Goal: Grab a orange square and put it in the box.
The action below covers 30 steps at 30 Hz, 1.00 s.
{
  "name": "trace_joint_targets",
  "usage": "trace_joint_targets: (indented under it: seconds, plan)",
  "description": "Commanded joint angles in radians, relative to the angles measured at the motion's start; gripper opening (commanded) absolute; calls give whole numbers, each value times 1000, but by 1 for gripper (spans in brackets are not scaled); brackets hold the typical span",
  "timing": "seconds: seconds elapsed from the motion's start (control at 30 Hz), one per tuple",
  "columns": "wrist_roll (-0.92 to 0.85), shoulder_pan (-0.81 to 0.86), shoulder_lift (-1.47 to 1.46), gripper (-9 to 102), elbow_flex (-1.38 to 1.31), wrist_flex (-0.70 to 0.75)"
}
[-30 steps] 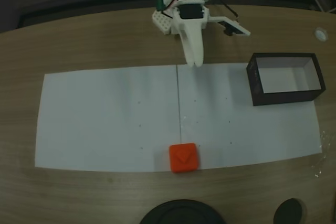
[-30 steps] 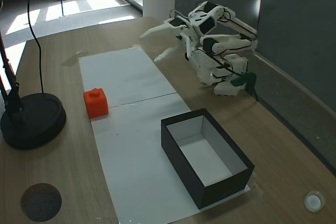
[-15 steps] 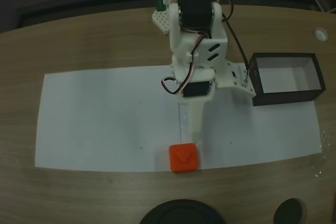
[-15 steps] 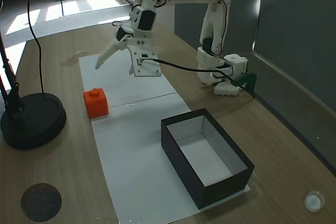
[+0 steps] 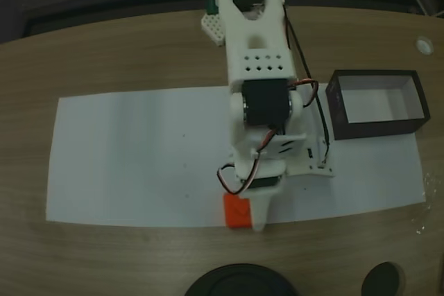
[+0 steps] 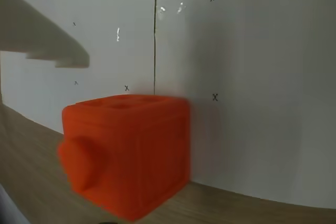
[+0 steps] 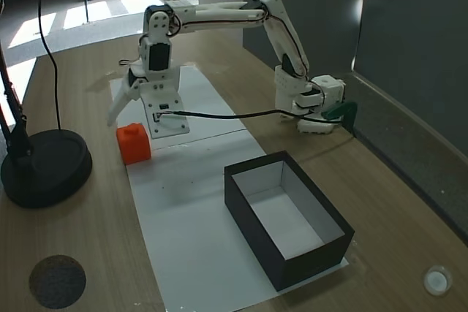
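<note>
No brand or readable writing shows; small pen crosses (image 6: 214, 97) dot the white paper sheet (image 5: 132, 157) on the wooden desk (image 5: 125, 53). Left in the oblique fixed view, the small bright orange plastic cube (image 7: 133, 143) sits at the sheet's edge, with the white two-finger tool (image 7: 139, 107) spread open above and around it, not gripping. From above, the arm hides only part of the cube (image 5: 236, 211). The wrist view blurs it (image 6: 126, 153). Rightward stands the black-walled, white-lined rectangular box (image 7: 252, 221), well apart.
</note>
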Motion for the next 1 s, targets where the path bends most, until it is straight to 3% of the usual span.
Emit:
trace_joint_targets:
  seconds: [0.0, 0.2, 0.4, 0.63, 0.8, 0.97]
  plan:
    - [2, 8, -15, 39, -71, -8]
    - [0, 9, -103, 36, -114, -11]
    - [-3, 15, -160, -1, -147, -15]
    - [5, 15, -66, 0, -244, 54]
    - [-3, -37, 173, 0, -535, 241]
    - [2, -164, 474, 0, -555, 252]
